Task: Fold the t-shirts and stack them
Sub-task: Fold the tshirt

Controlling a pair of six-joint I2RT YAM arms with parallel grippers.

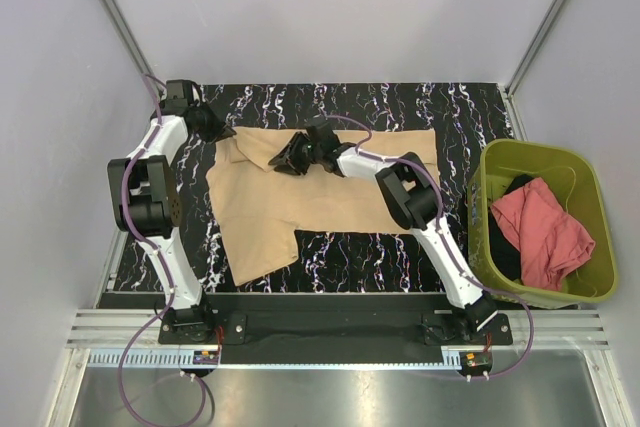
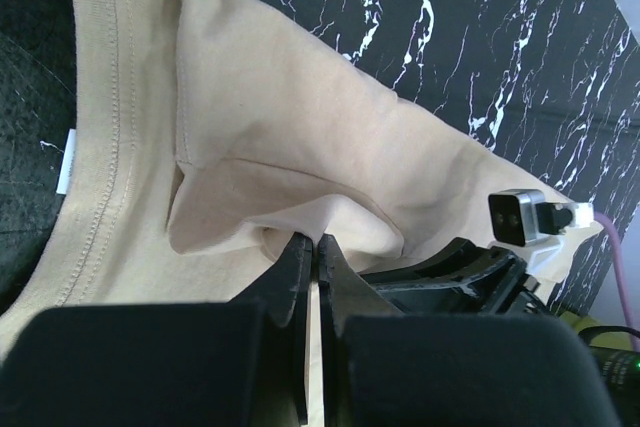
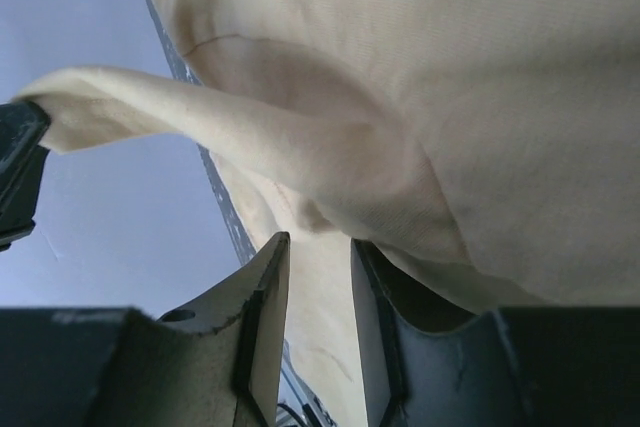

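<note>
The tan-beige t-shirt (image 1: 320,197) lies mostly spread on the black marbled table (image 1: 400,252), with one part hanging towards the front left. My left gripper (image 1: 222,132) is at its far left corner, shut on a raised fold of the tan cloth (image 2: 250,117) that hangs down from the closed tips (image 2: 315,242). My right gripper (image 1: 285,160) is over the shirt near the collar. In the right wrist view its jaws (image 3: 320,242) stand apart, with tan cloth (image 3: 480,67) draped over one finger. The salmon-red t-shirt (image 1: 545,232) lies crumpled in the bin.
The olive-green bin (image 1: 530,152) stands off the table's right edge, with a dark garment (image 1: 505,247) under the red shirt. White walls close in the back and sides. The right gripper's black body (image 2: 470,267) sits close beside my left fingers.
</note>
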